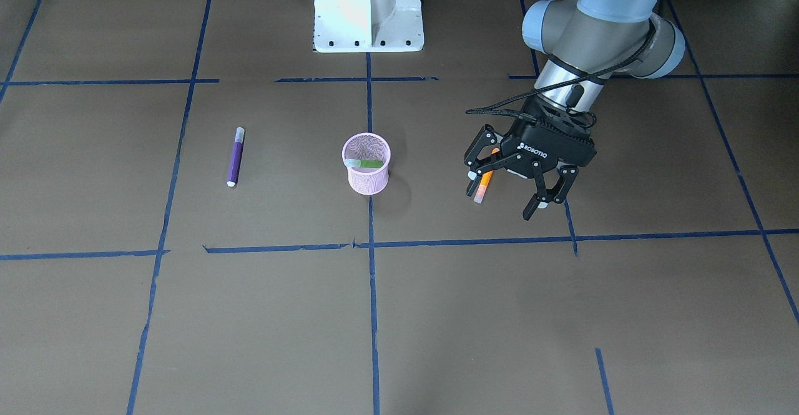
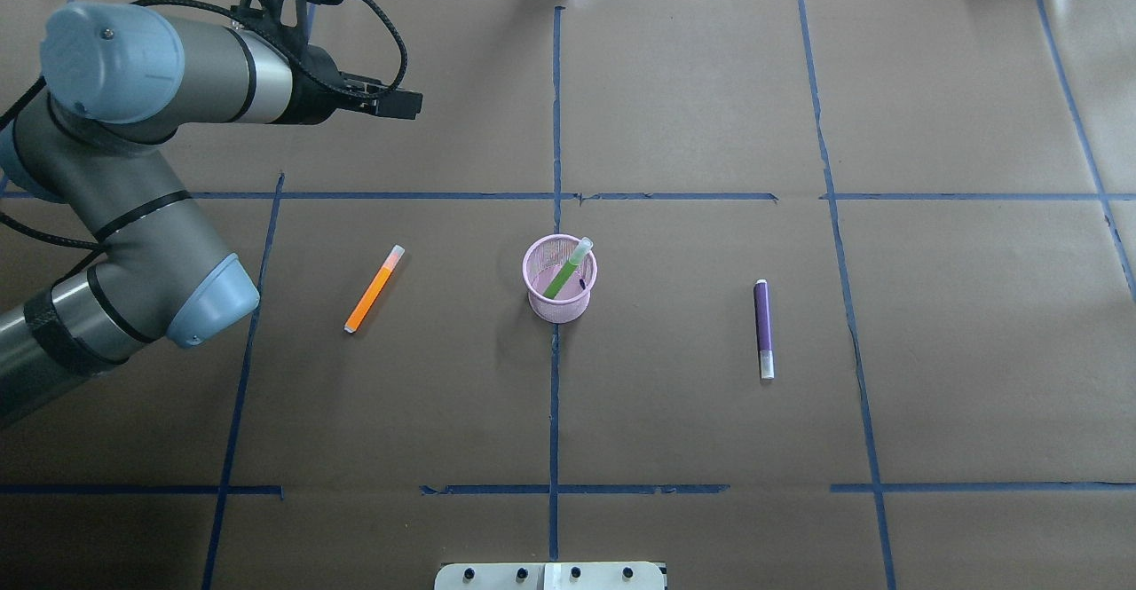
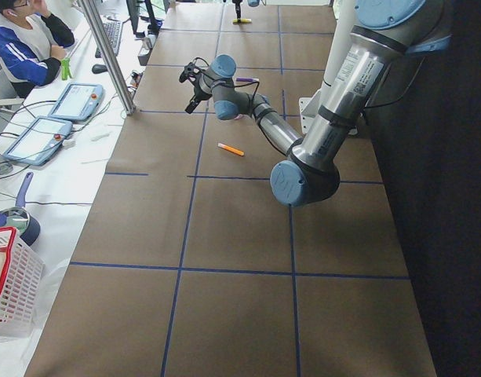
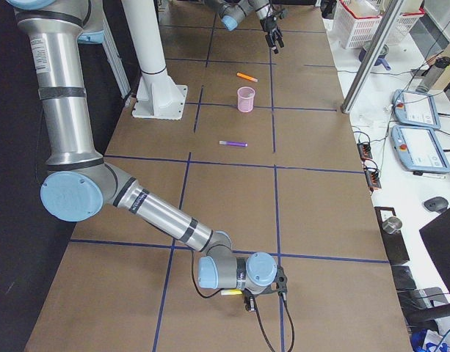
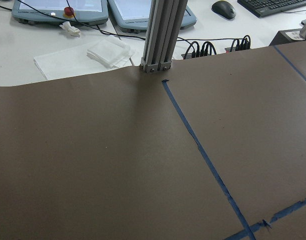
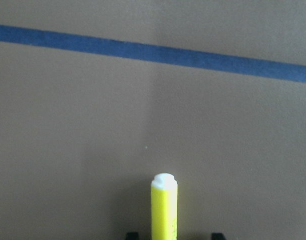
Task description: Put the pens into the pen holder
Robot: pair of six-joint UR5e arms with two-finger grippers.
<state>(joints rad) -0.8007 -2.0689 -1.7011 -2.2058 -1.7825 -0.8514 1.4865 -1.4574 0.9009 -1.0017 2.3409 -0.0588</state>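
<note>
The pink pen holder (image 2: 559,306) stands upright in the middle of the tabletop (image 2: 674,395) with the green pen (image 2: 566,272) leaning inside it, its pale cap above the rim. The orange pen (image 2: 374,290) lies flat on the holder's left-arm side and the purple pen (image 2: 762,324) flat on the other, both well apart from it. The left gripper (image 1: 507,200) hangs raised near the orange pen, jaws spread and empty. A yellow pen (image 6: 164,210) pokes out between the jaws of the right gripper (image 6: 173,234); they do not clamp it yet

Orange pen (image 1: 484,184) partly hidden behind the left end effector (image 1: 504,201), yellow pen (image 6: 164,210) cut off by the lower edge at the right end effector (image 6: 171,236), only its fingertips (image 6: 132,235) showing, not yet gripped
</note>
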